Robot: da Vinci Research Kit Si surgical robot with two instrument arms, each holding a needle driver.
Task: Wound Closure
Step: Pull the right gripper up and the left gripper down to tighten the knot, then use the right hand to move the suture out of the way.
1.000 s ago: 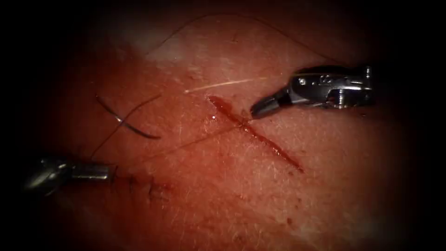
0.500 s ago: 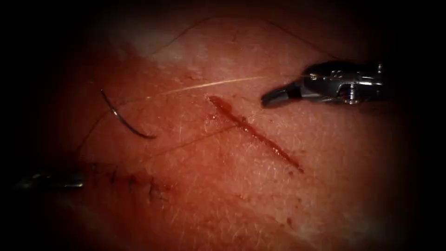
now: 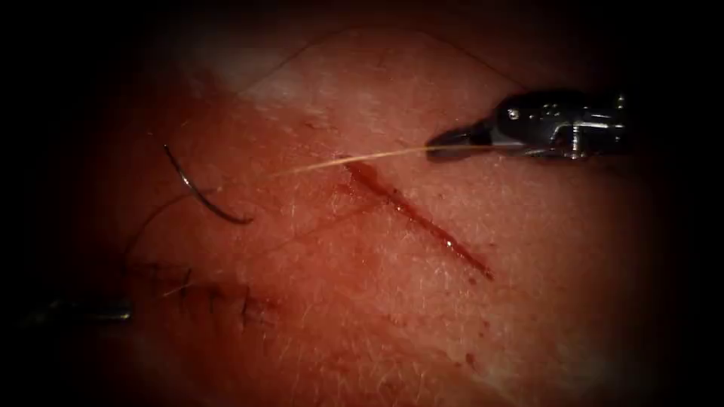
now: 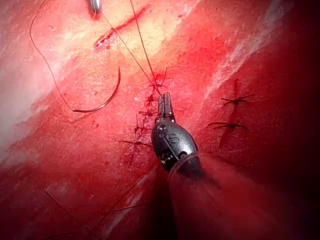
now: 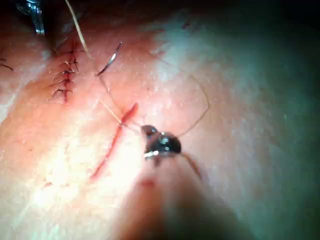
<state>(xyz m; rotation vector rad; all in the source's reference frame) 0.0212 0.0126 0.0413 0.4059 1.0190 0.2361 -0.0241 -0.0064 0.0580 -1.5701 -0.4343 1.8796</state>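
Nearest, at the dim lower left of the endoscope view: the left tool (image 4: 163, 104), fingers pressed together, with two strands of thread (image 3: 354, 158) meeting right at the tip. Seemingly pinched there, though hard to confirm. Just beside it, a stitched row (image 3: 215, 295) on the tissue (image 3: 377, 324), closed with several dark stitches; judged to be finished work, not the job in hand.

Farther in, the needle (image 3: 202, 194): lying loose on the surface, well to the left of the cut, held by neither tool, no part of it buried in the tissue as far as can be seen. Thread trailing from one end of it away from the stitched row.

Then the cut (image 3: 418, 222) itself, a slanted line, gaping a little, with red fluid (image 3: 368, 178) at the upper end. No knot and no finished stitch across it. Only a thin dark strand crossing near the upper third, perhaps one pass of thread through the edges — a judgement, not a certainty. Most of the closing left to do: tying, and stitches along the remaining length.

Farthest, to the right of the cut: the right tool (image 3: 441, 142), fingers shut, a pale, taut stretch of thread passing over them and leading leftward over the top of the cut. Beyond it, a slack loop of thread across the far tissue.

As for writing — nothing readable. A few small stamped marks on the metal joint of the left tool, too small to make out.
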